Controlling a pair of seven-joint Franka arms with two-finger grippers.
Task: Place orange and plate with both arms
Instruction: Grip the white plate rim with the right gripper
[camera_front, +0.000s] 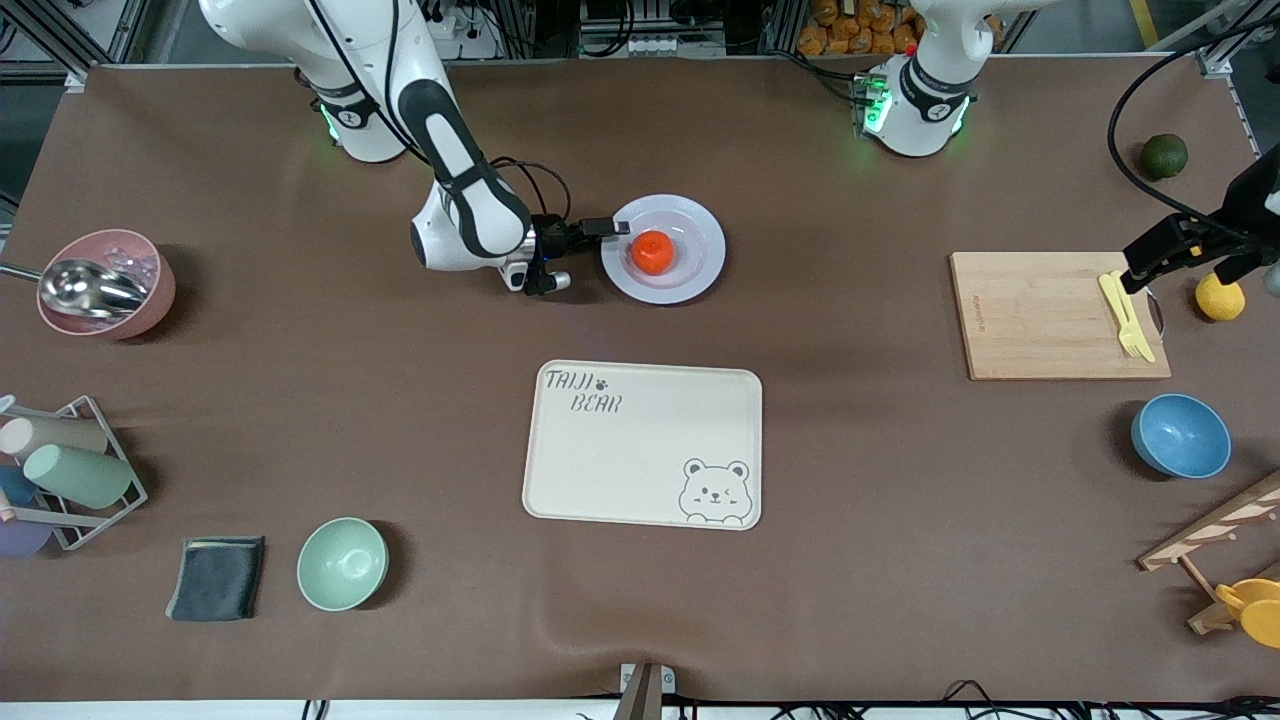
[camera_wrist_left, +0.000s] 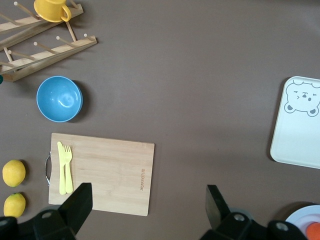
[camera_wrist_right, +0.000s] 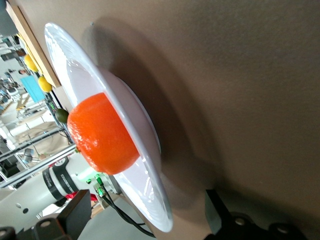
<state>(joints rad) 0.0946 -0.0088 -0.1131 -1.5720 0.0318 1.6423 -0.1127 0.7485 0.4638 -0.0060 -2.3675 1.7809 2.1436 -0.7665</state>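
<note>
The orange (camera_front: 651, 252) sits in the plate (camera_front: 700, 225) on the counter (camera_front: 860, 480). The right pincer (camera_front: 590, 253) straddles the plate's rim, fingers apart. The left pincer (camera_wrist_left: 147, 202) waits open above the cutting board (camera_front: 1040, 320), well apart.

Plate (camera_wrist_left: 306, 220) & orange (camera_wrist_left: 314, 230) cut by left wrist view edge.

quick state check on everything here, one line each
orange: sitting in the plate
plate: flat on the table, rim between the right gripper's open jaws
right gripper: open, at the plate's rim
left gripper: open, over the cutting board
cutting board: flat, yellow fork lying on it
tray: bare
</note>
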